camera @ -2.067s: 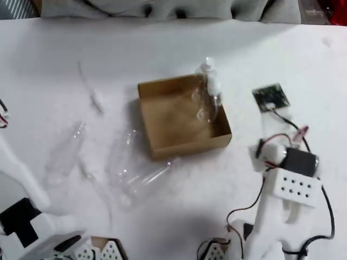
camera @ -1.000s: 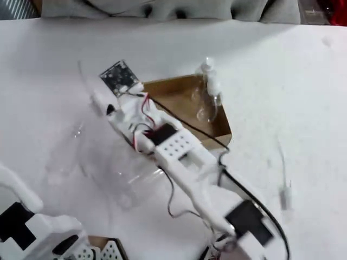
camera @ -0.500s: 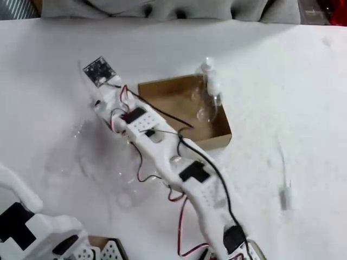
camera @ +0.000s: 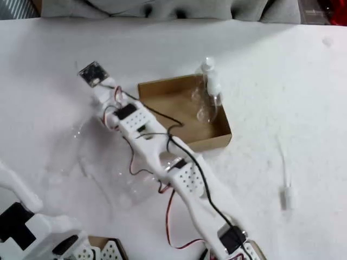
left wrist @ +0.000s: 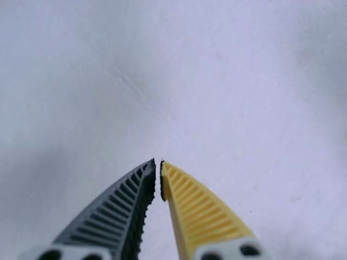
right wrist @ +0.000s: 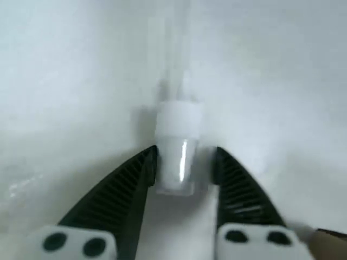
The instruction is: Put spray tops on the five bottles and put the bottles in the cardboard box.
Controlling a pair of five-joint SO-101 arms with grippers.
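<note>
One capped clear plastic bottle [camera: 209,95] leans in the brown cardboard box [camera: 187,145], so four seem left; left of the box, the right gripper [right wrist: 183,154] straddles a white spray top [right wrist: 178,130] with fingers parted, while the left gripper [left wrist: 158,165] is pinched together and empty.

A white table [camera: 271,65] carries a cardboard box [camera: 206,143], clear bottles [camera: 65,151] lying on their sides left of it, and a spray top [camera: 286,196] well to its right.

The box [camera: 162,116] sits mid-bench [camera: 271,65], with one bottle [camera: 209,95] standing in its far right corner. Another bottle [camera: 65,154] lies left of the box. A spray top [camera: 286,196] lies well right of it. A second spray top [right wrist: 176,157] lies beyond the box's far left corner, between the right hand's [right wrist: 183,154] fingers.
</note>
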